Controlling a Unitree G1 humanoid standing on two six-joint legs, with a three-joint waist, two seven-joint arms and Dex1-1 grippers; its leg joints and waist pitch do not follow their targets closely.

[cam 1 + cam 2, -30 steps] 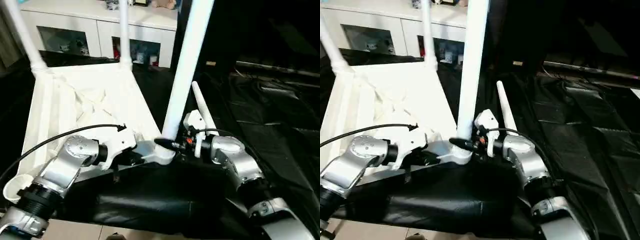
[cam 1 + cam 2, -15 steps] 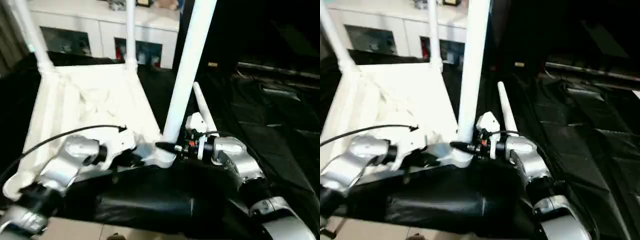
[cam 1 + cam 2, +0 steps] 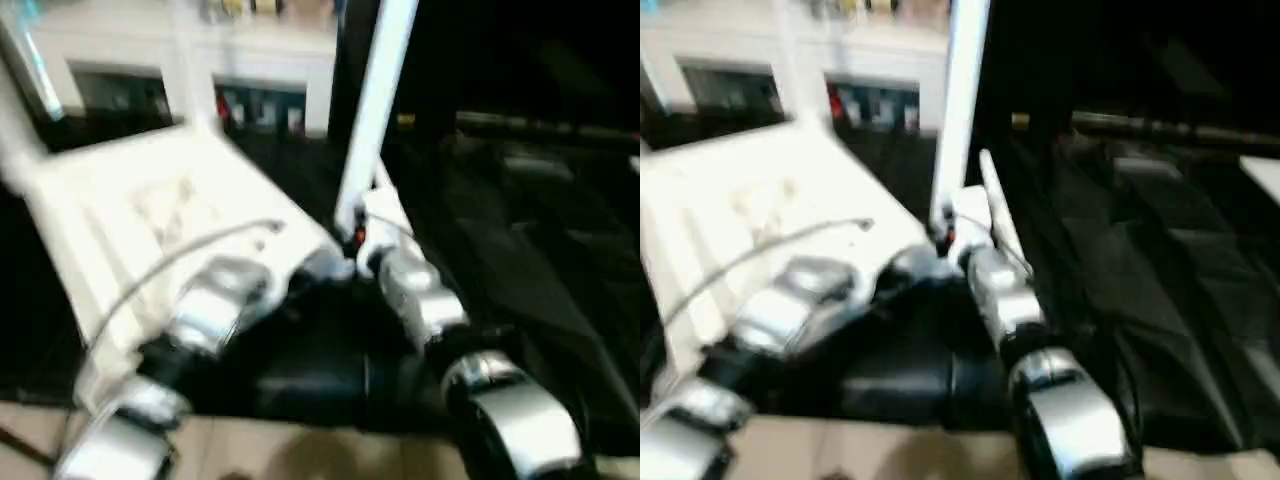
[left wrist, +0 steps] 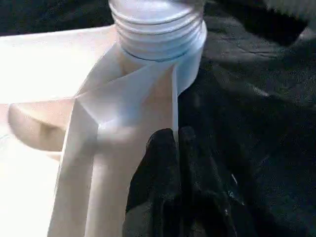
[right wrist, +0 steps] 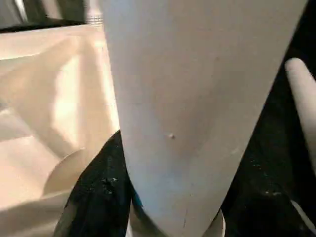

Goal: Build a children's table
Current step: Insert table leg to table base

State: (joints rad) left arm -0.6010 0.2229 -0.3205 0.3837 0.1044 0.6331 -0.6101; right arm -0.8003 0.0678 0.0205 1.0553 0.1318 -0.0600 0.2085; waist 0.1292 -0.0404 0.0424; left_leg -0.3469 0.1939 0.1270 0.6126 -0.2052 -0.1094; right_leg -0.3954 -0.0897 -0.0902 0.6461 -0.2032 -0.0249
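I have the right gripper point(image 5: 163, 217) with fingers clamped round the upright leg point(image 3: 372, 110) near its base. Left gripper point(image 4: 173, 148) fingers pinched together, gripping the tabletop's thin rim beside that corner socket point(image 4: 158, 34). Leg's long axis stands vertical over the socket.

The upright leg point(image 3: 372, 110) is cut off by the top edge; the cabinet point(image 3: 200, 60) contents are blurred beyond telling; the right gripper's far finger is hidden behind the leg.

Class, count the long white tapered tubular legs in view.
4. One upright leg in the white plastic tabletop's near corner; two blurred far legs at its far corners; one loose leg lying on the black cloth.
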